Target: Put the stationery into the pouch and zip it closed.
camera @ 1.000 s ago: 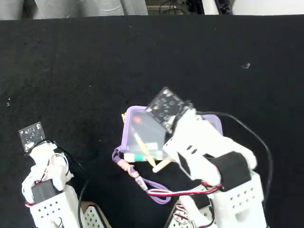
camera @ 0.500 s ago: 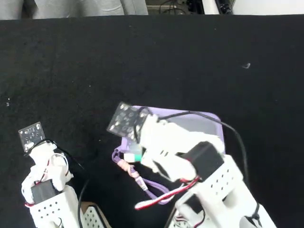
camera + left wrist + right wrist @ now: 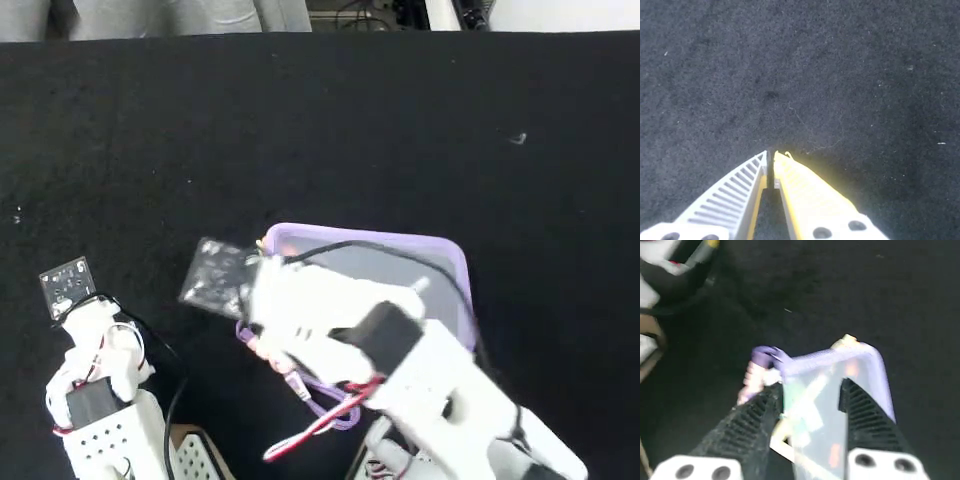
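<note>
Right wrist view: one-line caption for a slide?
Open right gripper over one end of the clear, purple-edged zip pouch with stationery inside, on a black table.

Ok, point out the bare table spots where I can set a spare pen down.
Widest: the table strip beyond the pouch. Also free: the high view's right side past the pouch, and the area ahead of the left gripper. Crowded: the near middle, where the right gripper sits over the pouch.
</note>
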Robot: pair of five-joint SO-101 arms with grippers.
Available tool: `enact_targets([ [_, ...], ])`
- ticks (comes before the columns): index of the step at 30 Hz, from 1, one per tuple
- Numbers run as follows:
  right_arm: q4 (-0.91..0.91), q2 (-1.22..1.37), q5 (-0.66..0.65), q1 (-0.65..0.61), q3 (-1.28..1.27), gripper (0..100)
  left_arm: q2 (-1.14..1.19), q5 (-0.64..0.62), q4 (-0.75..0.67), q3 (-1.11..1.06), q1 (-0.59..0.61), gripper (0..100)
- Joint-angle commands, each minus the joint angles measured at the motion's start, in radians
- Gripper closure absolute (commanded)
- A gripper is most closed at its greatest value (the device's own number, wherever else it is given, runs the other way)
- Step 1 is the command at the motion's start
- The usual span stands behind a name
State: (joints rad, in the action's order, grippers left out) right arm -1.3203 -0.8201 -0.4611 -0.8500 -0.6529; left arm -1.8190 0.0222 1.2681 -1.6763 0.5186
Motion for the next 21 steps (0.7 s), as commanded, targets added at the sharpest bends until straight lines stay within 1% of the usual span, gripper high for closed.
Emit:
enact_targets([
  [1,0.061,0.125,-0.002,-0.117,0.001,80.7,-0.002,-0.009,0.005,-0.024,0.007,97],
  [4,0.095,0.214,-0.002,-0.175,0.013,80.7,-0.002,-0.009,0.005,-0.024,0.007,97],
  [6,0.126,0.265,-0.006,-0.181,0.015,80.7,-0.002,-0.009,0.005,-0.024,0.007,97],
  [9,0.172,0.344,-0.098,-0.172,0.012,80.7,-0.002,-0.009,0.005,-0.024,0.007,97],
  [13,0.233,0.464,-0.183,-0.13,0.013,80.7,-0.002,-0.009,0.005,-0.024,0.007,97],
  [17,0.29,0.567,-0.19,-0.055,0.013,80.7,-0.002,-0.009,0.005,-0.024,0.007,97],
  [21,0.284,0.615,-0.19,0.034,0.015,80.7,-0.002,-0.009,0.005,-0.024,0.007,97],
])
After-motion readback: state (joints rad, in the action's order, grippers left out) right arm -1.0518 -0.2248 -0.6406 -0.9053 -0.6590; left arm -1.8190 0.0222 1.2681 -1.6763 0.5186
